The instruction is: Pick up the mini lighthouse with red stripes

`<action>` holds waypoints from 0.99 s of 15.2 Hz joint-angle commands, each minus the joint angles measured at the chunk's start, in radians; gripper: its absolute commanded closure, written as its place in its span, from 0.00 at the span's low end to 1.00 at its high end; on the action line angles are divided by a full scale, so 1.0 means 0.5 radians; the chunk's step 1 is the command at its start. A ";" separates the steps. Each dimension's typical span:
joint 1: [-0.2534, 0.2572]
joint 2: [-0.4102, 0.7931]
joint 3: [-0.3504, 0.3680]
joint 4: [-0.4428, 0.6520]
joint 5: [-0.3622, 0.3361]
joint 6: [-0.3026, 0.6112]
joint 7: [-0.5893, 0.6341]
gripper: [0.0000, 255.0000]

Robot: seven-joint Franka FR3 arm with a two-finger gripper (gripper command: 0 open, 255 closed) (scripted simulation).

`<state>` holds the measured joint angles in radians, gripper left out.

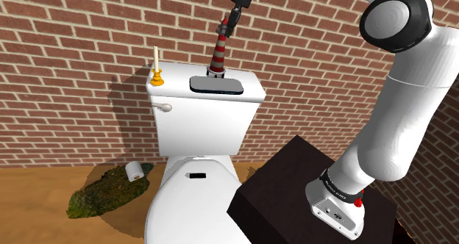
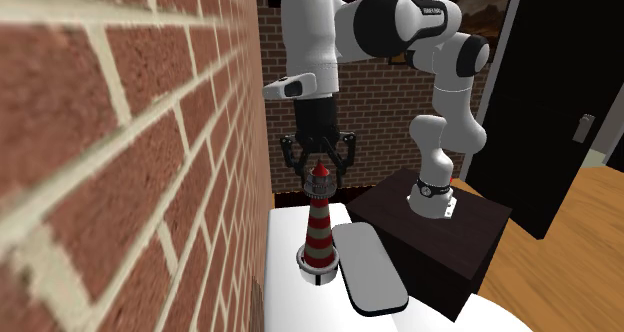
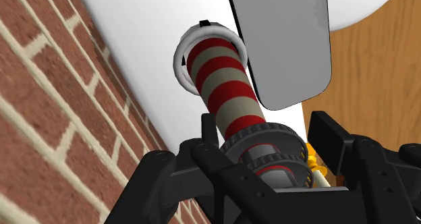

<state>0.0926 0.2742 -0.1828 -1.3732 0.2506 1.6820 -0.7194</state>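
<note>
A mini lighthouse (image 1: 218, 55) with red and off-white stripes and a white base stands upright at the back of a white toilet tank lid (image 1: 173, 90), close to the brick wall. My black gripper (image 1: 229, 23) hangs straight above it, open. In the second exterior view the gripper (image 2: 320, 168) has its fingers spread on either side of the red cap of the lighthouse (image 2: 318, 230), with small gaps showing. In the wrist view the lighthouse (image 3: 226, 88) runs away from the gripper (image 3: 266, 140), its dark gallery lying between the fingers.
A flat grey tray (image 1: 217, 84) lies on the lid right in front of the lighthouse. A yellow candlestick (image 1: 157, 75) stands at the lid's left end in the shoulder view. On the floor are a green mat (image 1: 103, 195) and a paper roll (image 1: 134, 170). The dark stand (image 1: 287, 191) is beside the toilet.
</note>
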 commanded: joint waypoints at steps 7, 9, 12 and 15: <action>-0.003 0.006 -0.001 0.033 0.000 -0.028 0.003 1.00; -0.008 0.020 -0.001 0.107 0.002 -0.087 0.013 1.00; -0.017 0.047 -0.002 0.227 0.006 -0.180 0.028 1.00; -0.029 0.082 -0.003 0.360 0.013 -0.277 0.044 1.00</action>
<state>0.0804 0.3078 -0.1841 -1.2199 0.2554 1.5619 -0.7005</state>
